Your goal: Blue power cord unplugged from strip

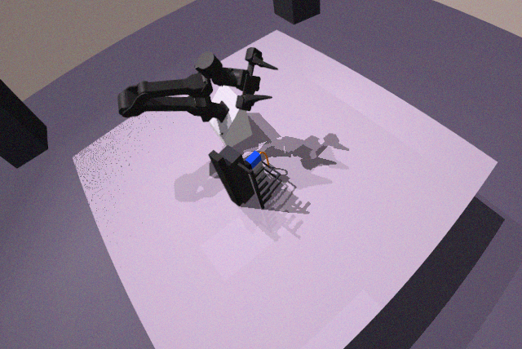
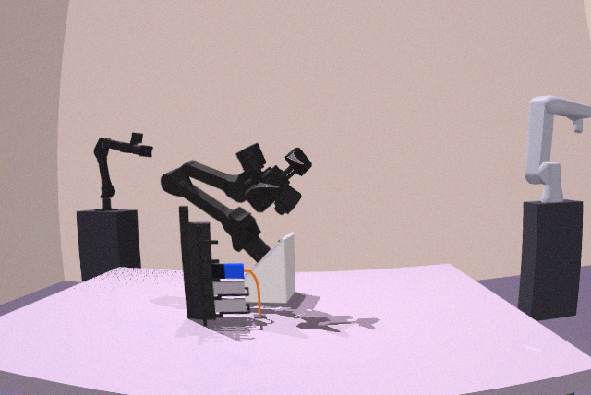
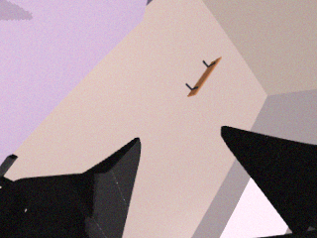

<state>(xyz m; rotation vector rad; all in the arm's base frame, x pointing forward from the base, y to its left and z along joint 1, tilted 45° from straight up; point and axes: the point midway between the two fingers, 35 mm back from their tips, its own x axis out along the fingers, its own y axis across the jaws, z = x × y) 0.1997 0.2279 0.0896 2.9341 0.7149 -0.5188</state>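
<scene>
Blue plug [image 2: 233, 269] in strip [image 2: 195, 267], end effector [image 1: 264, 81] open

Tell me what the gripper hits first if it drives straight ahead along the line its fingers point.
Nothing close: the open gripper aims out over the table, above and away from the blue plug and power strip. The wrist view shows mostly the far wall and a small orange shelf; depth is unclear.

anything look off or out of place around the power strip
Nothing looks knocked over or damaged. The black upright power strip stands straight on the pale table, the blue plug still sits in it, with an orange cord drooping to the table. The black gripper hangs open well above, touching nothing.
</scene>
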